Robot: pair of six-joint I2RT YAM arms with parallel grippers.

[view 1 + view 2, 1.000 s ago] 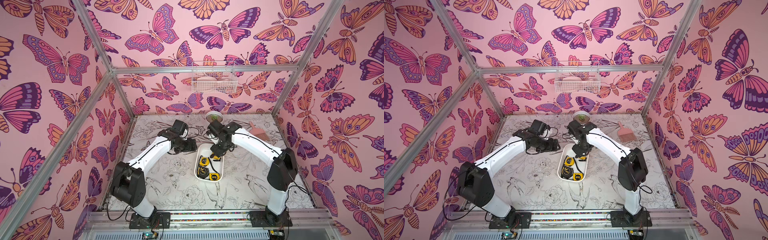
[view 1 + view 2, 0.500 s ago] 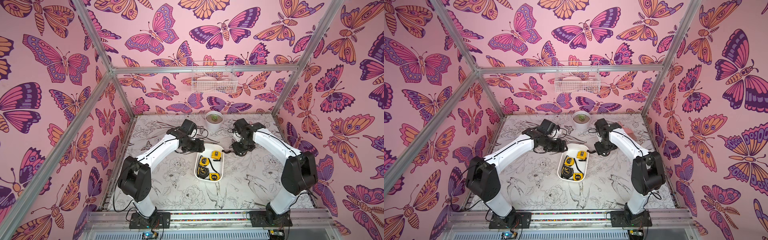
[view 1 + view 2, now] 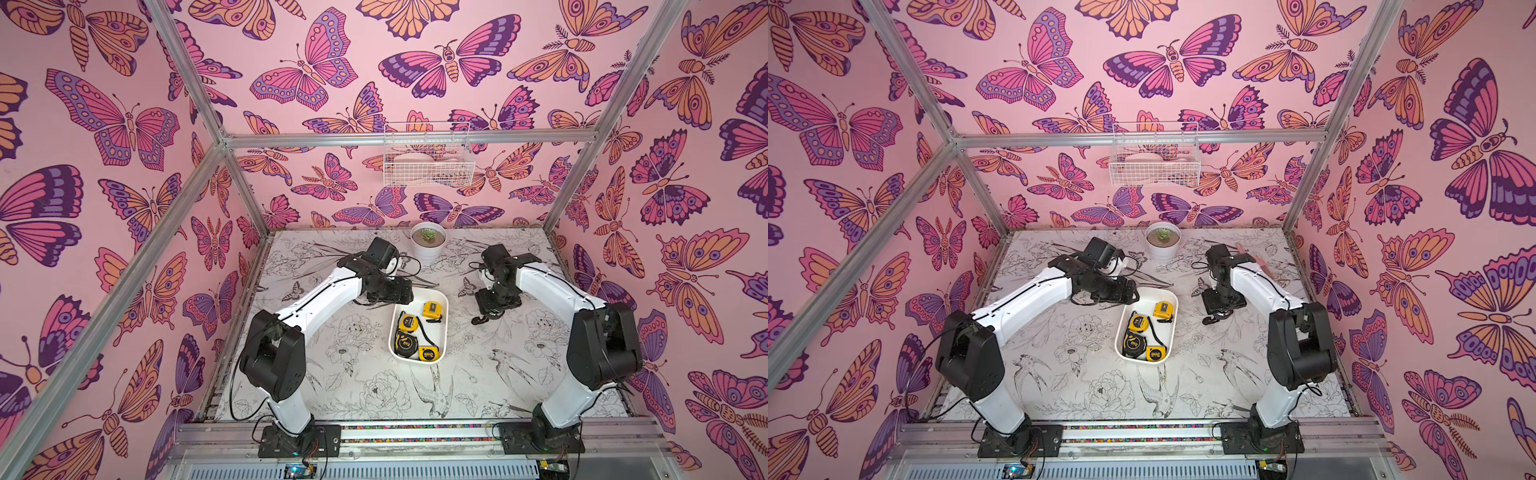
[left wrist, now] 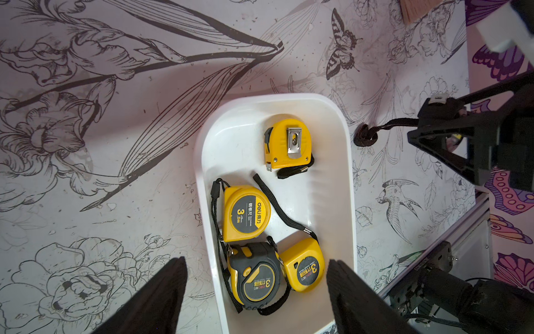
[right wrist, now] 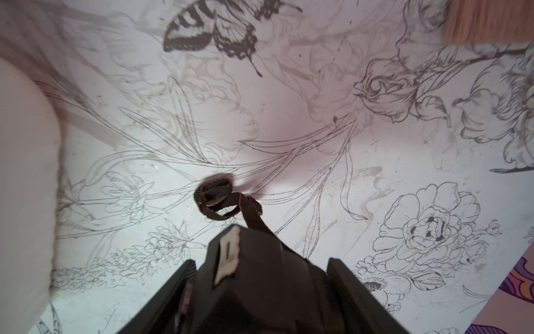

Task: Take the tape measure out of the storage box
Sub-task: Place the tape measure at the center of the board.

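Note:
The white storage box [image 3: 419,297] [image 3: 1150,296] lies mid-table with several tape measures in it: three yellow, such as the clip-side-up one [image 4: 287,143], and a black-and-yellow one [image 4: 257,279]. My left gripper [image 3: 405,294] [image 4: 257,277] hangs open above the box's far end, its fingers [image 4: 161,292] astride the box with nothing between them. My right gripper [image 3: 494,305] [image 5: 260,274] is right of the box, above the table. It is shut on a black tape measure [image 5: 260,260] whose strap [image 5: 215,199] [image 4: 367,136] dangles onto the table.
A round white plant pot [image 3: 428,241] stands at the back centre. A white wire basket [image 3: 428,160] hangs on the back wall. A pink brush [image 4: 416,10] lies at the back right, behind the right arm. Frame rails run along the table's sides.
My right gripper has left the box and swung right with the black tape measure in it. My left arm has moved right, up to the box's far end.

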